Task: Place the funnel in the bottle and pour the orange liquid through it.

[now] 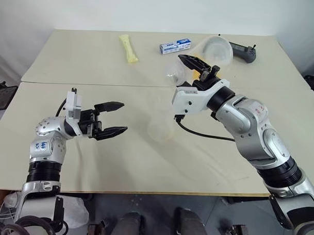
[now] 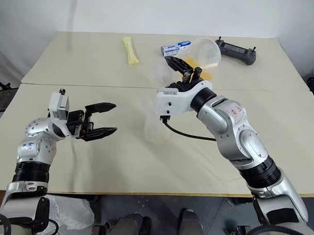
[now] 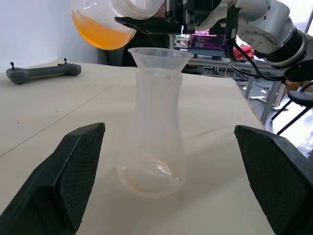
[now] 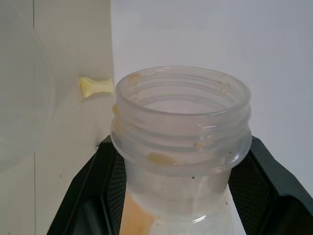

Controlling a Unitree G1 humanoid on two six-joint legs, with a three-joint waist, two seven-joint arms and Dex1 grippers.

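Funnel (image 3: 160, 56) sits in the neck of the bottle (image 3: 154, 132), near the middle of the table (image 1: 93, 167). The table is flat, pale and smooth.

On the left is the left hand (image 1: 123, 117). It has two black fingers with bumpy pads. They are spread wide apart and hold nothing. They point at the bottle but stay well clear of it.

Next comes the bottle. It is clear, thin plastic, wide and round at the bottom and narrow at the top. It stands upright on the table. The funnel is clear too, with a round rim that opens out wider than the neck.

Up above the funnel is a round jar (image 1: 216, 50) of clear plastic, tipped over on its side. The orange liquid (image 3: 100, 36) lies in its round belly. The right hand (image 1: 195, 64) is closed tight on the jar's neck, which has screw ridges.

At the back of the table lie a crinkly pale yellow packet (image 1: 129, 48), a small blue and white box (image 1: 175, 46) and, far right, a dark controller (image 1: 243, 51).
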